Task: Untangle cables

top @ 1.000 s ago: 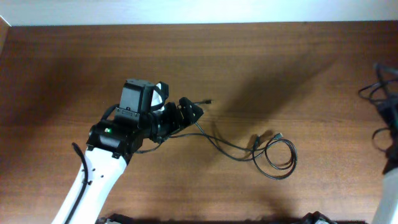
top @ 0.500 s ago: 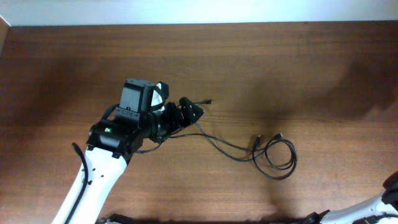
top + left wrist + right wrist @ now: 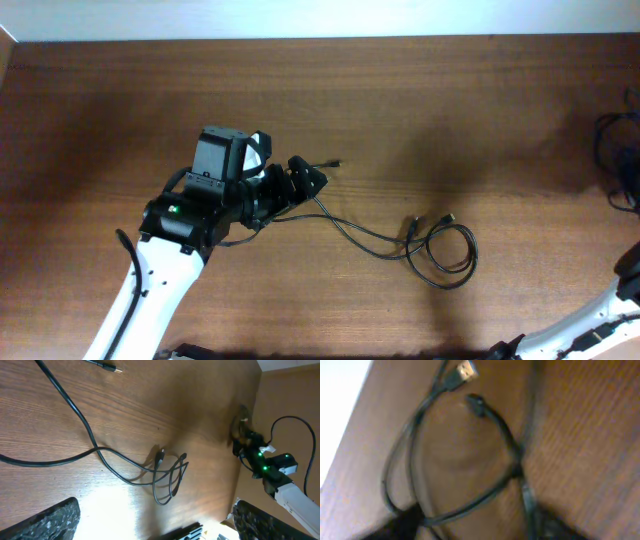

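A thin black cable [image 3: 372,238] runs from beside my left gripper [image 3: 303,181] to a loose coil [image 3: 447,255] at mid-table. One plug end [image 3: 335,162] lies just past the fingers. In the left wrist view the gripper [image 3: 155,521] is wide open, and the cable [image 3: 90,442] and coil [image 3: 167,480] lie on the wood ahead, untouched. A second bunch of cables [image 3: 620,160] lies at the far right edge. The blurred right wrist view shows its loops [image 3: 470,460] and a USB plug [image 3: 466,369] close up. The right gripper [image 3: 477,529] has dark fingers standing apart.
The brown wooden table [image 3: 420,110] ends at a pale wall along the back. The white right arm [image 3: 620,305] enters from the bottom right corner. In the left wrist view the right arm [image 3: 280,472] stands by the far table edge.
The right cable bunch left the overhead view half a second ago; the bunch is back at the right edge. The left arm and middle cable have not moved.
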Available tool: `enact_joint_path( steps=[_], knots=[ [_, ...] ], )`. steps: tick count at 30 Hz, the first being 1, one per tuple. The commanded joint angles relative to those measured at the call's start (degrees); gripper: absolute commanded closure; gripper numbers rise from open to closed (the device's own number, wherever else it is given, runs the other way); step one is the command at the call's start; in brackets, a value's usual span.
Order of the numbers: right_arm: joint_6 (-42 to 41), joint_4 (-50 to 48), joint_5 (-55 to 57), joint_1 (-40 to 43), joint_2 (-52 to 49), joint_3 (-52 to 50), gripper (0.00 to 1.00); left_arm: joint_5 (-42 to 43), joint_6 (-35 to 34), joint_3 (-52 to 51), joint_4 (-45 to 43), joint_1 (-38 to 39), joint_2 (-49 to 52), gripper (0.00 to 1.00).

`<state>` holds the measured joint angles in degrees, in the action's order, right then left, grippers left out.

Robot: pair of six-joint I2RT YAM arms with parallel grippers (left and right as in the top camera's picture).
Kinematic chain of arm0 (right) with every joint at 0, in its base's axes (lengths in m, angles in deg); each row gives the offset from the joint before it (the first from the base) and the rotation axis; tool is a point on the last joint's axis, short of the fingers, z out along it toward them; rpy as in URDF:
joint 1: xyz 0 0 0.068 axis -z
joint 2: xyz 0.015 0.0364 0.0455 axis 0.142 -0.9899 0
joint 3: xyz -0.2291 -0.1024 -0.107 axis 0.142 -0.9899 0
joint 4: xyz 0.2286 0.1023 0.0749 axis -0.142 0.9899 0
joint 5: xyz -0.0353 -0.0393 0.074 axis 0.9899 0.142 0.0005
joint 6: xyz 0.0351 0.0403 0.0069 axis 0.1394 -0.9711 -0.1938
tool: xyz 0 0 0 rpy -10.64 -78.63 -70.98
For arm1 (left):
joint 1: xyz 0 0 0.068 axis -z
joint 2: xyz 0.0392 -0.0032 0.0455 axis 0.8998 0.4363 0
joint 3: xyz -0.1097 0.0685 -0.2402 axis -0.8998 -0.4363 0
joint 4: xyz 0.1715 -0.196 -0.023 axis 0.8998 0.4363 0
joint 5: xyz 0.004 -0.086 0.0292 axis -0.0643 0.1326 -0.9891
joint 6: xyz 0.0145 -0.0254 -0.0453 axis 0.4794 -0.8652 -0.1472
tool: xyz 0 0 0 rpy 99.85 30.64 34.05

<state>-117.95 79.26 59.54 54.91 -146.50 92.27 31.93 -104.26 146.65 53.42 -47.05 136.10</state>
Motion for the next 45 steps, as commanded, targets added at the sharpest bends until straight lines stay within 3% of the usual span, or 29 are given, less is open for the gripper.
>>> enact_joint_path(
  steps=[1,7,12,16,18,22,27,29,31,37,41,45],
  knots=[
    [-0.2,7.0,2.3,3.1,5.2,0.5,0.02,-0.4,0.3,0.7,-0.1,0.1,-0.1,0.01],
    [-0.2,26.0,18.4,4.7,24.3,0.5,0.02,-0.4,0.3,0.7,-0.1,0.1,-0.1,0.01],
    [-0.2,35.3,18.4,4.3,40.8,0.5,0.02,-0.4,0.3,0.7,-0.1,0.1,-0.1,0.01],
    [-0.2,47.1,8.5,-2.2,53.1,0.5,0.02,-0.4,0.3,0.7,-0.1,0.1,-0.1,0.01],
    [-0.2,56.5,8.9,-8.3,59.0,0.5,0.02,-0.4,0.3,0.7,-0.1,0.1,-0.1,0.01],
    [-0.3,72.1,3.8,-14.2,64.1,0.5,0.02,-0.4,0.3,0.7,-0.1,0.1,-0.1,0.01],
    [-0.1,88.5,3.2,-17.6,61.9,-0.4,0.01,-0.4,0.3,0.7,-0.1,0.1,-0.1,0.01],
    [4.0,93.1,3.0,-20.3,60.4,-0.9,0.01,-0.4,0.3,0.7,-0.1,0.1,-0.1,0.01],
    [8.4,93.8,2.9,-26.0,59.6,-3.8,0.01,-0.4,0.3,0.7,-0.1,0.1,-0.1,0.01],
    [8.2,86.9,1.4,-41.2,59.5,-18.1,0.01,-0.4,0.3,0.7,-0.1,0.1,-0.1,0.01],
    [8.0,69.4,-9.5,-49.8,59.4,-28.7,0.01,-0.4,0.3,0.7,-0.1,0.1,-0.1,0.01],
    [-5.0,52.9,-9.4,-56.3,59.4,-39.8,0.01,-0.4,0.3,0.7,-0.1,0.1,-0.1,0.01]
  ],
)
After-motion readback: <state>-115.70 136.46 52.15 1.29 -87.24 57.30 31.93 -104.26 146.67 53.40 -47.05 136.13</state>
